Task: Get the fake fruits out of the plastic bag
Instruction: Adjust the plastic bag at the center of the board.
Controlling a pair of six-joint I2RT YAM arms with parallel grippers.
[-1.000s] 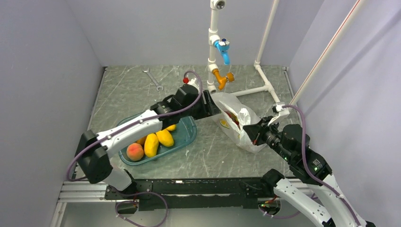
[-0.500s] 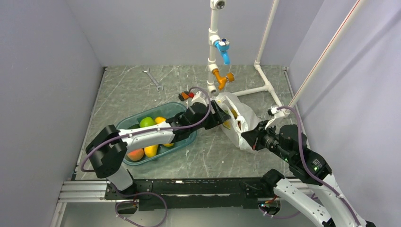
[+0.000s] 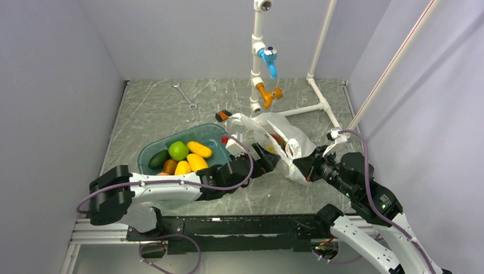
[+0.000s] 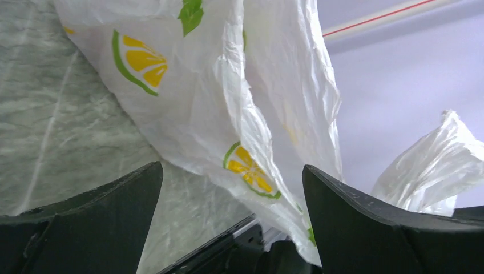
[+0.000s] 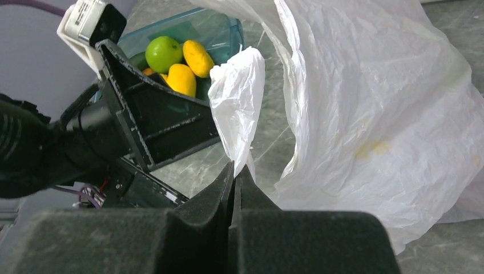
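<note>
The bench [image 3: 148, 108] shows bare stone toward its far left corner. The plastic bag [image 3: 291, 137] lies right of centre, its long axis slanting from the far middle toward the near right edge. A red fruit [image 3: 278, 139] shows inside it. The tray [image 3: 220, 132] sits just left of the bag. The left claw [image 4: 228, 228] gapes wide with the bag just ahead. The right claw [image 5: 233, 191] pinches the bag's near end.

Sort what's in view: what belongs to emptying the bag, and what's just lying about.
Job: plastic bag; red fruit inside it; green fruit, yellow fruits and dark green avocado in the teal tray; open left gripper; right gripper pinching the bag.
Lying about: wrench; valved pipe rig.
</note>
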